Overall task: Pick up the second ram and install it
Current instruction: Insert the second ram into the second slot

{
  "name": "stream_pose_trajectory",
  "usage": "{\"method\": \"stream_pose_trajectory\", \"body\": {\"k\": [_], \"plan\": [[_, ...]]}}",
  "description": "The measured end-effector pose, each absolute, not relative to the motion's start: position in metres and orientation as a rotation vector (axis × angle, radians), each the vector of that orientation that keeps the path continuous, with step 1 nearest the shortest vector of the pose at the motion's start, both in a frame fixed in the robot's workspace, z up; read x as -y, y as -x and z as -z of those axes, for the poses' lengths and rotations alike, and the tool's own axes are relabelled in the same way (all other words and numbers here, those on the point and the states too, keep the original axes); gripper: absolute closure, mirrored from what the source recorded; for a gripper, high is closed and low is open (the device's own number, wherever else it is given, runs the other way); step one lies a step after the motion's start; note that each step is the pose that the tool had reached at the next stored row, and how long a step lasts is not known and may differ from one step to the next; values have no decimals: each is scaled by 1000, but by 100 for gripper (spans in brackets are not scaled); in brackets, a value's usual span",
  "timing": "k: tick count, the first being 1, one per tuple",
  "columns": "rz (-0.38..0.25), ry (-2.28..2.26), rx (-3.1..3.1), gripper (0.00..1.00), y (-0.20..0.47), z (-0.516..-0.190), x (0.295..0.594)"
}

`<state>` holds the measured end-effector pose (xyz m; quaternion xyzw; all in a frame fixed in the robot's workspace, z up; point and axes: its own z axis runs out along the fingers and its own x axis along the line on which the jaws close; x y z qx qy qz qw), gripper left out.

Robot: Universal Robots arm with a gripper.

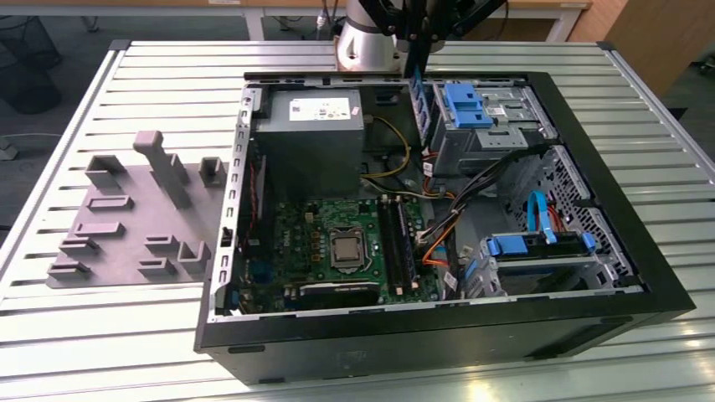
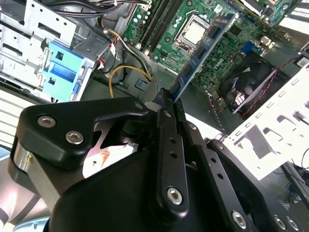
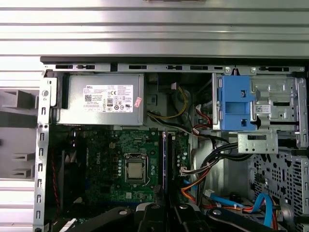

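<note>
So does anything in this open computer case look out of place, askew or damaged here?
Nothing stands out. The black end effector is shut on the long, narrow blue-green circuit-board stick, held over the open black computer case. The large green motherboard lies flat inside, and its orange, black and blue cables run loosely, as usual.

Blue-green ram (image 2: 205, 50) in a black gripper (image 2: 166, 104). Green motherboard (image 1: 324, 230) inside the black case (image 1: 447, 339); beside the motherboard, a grey power supply (image 1: 307, 126), blue drive brackets (image 1: 464, 105), orange and yellow wires (image 3: 181, 104). Ribbed silver table (image 1: 167, 67).
</note>
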<state>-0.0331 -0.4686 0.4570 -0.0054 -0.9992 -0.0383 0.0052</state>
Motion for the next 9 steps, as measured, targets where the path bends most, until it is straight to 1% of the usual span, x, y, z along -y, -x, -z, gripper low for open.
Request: {"method": "stream_pose_trajectory", "body": {"k": [9], "plan": [[120,17,3129,86,33,-456,469]]}}
